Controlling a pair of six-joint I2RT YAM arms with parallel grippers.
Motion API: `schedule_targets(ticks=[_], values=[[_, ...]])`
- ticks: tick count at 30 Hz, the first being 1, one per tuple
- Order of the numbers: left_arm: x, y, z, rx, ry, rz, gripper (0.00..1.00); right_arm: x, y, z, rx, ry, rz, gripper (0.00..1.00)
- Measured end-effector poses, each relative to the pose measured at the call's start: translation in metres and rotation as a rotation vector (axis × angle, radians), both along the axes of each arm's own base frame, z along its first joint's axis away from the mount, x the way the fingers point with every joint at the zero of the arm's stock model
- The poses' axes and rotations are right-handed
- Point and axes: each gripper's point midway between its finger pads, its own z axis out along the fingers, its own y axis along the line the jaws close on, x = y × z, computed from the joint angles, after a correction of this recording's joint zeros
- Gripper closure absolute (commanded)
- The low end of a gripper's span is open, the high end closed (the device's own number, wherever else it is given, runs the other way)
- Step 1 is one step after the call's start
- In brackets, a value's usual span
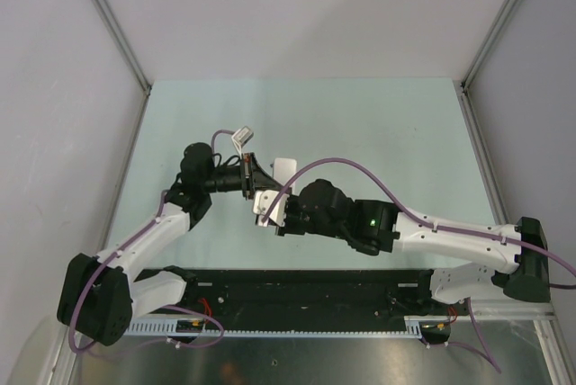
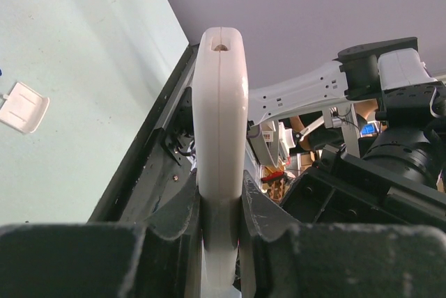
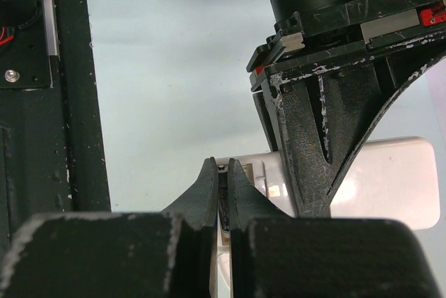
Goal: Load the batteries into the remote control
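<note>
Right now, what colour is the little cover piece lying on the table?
White. The cover piece shows best in the left wrist view, lying flat on the pale green table.

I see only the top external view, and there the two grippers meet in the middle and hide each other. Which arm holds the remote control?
Observer: The left gripper does; in its wrist view the remote control stands edge-on, clamped between its jaws.
Operator: And the right gripper?
Observer: The right gripper is shut, its tips close at the remote's white back.
Operator: Is the cover anywhere?
Observer: Yes, a small white cover piece lies flat on the table, apart from the remote.
</note>
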Motion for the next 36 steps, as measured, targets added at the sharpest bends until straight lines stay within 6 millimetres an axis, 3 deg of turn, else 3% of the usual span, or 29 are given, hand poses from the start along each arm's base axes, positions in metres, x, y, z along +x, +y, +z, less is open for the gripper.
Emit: schedule_targets(ticks=[36], values=[[0.003,0.011,0.016,0.002,-0.021,0.039,1.0,0.006,0.006,0.009,0.021,0.024,-0.017,1.0]])
